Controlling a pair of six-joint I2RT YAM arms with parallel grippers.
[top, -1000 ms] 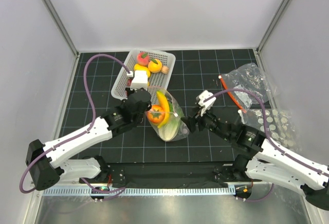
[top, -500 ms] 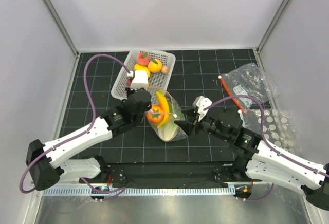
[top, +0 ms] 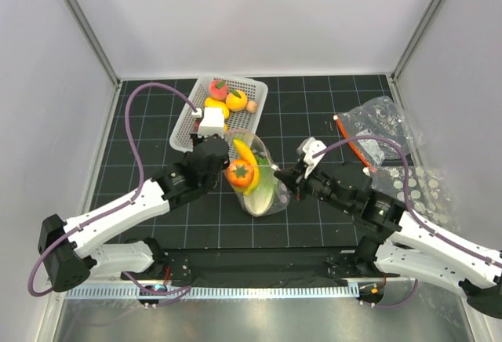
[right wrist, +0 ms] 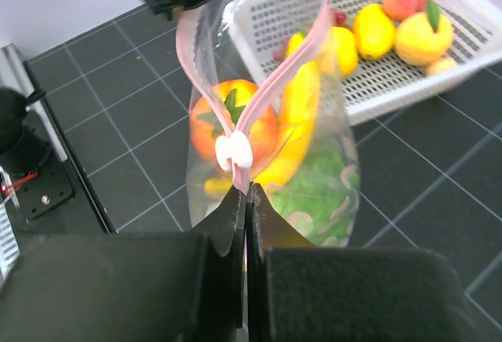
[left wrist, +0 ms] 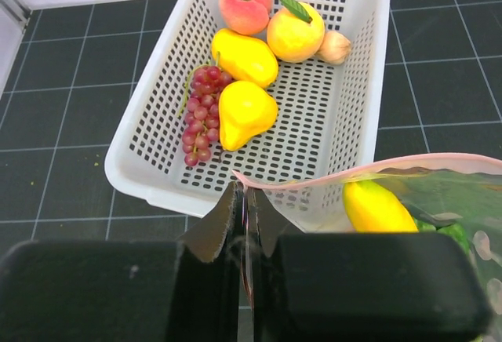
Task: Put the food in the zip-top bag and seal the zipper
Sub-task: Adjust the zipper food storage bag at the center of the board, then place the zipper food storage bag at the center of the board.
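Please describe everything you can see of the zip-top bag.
The zip-top bag is clear, crinkly plastic with pale dots and a pink zipper bearing a white slider. Its mouth gapes open, stretched between the left end effector and right end effector, both pinching its rim. Inside lie a banana, an orange-red fruit and green cabbage.

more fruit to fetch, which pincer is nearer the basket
Left. The left pincer grips the bag beside the basket; the right pincer grips the bag's other end, farther off.

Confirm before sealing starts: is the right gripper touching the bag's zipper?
Touching. Right wrist view shows the right gripper pinching the pink zipper below its white slider.
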